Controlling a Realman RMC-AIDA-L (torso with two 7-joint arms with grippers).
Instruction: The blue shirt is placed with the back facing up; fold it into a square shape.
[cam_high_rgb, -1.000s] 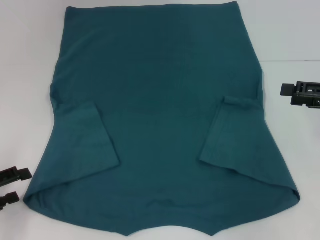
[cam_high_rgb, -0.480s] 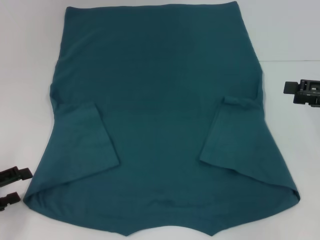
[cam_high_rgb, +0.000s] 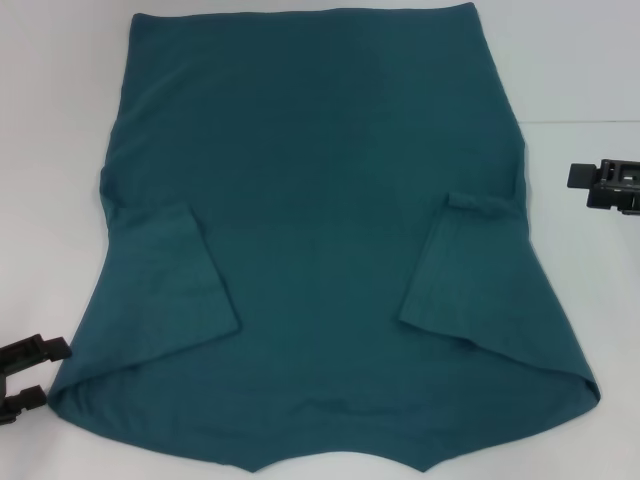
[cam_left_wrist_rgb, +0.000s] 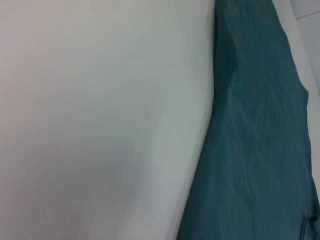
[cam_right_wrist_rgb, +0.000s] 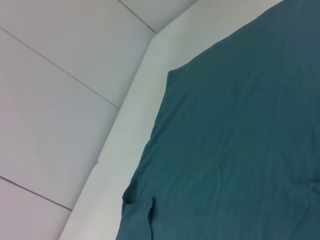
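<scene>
White table (cam_high_rgb: 60, 150), blue shirt (cam_high_rgb: 320, 230) spread flat across it with both sleeves folded inward, left gripper (cam_high_rgb: 28, 375) open and empty just beside the shirt's near left corner, right gripper (cam_high_rgb: 606, 187) off its right edge, finger state unclear

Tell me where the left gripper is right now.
In the head view the left gripper sits low at the robot's left edge, over the white table, just beside the blue shirt's near left corner, fingers apart, holding nothing.

A white table (cam_high_rgb: 60, 150) is carrying the blue shirt (cam_high_rgb: 320, 230). The shirt is lying flat across its middle, plain side up. Both sleeves are lying folded inward over the body.
</scene>
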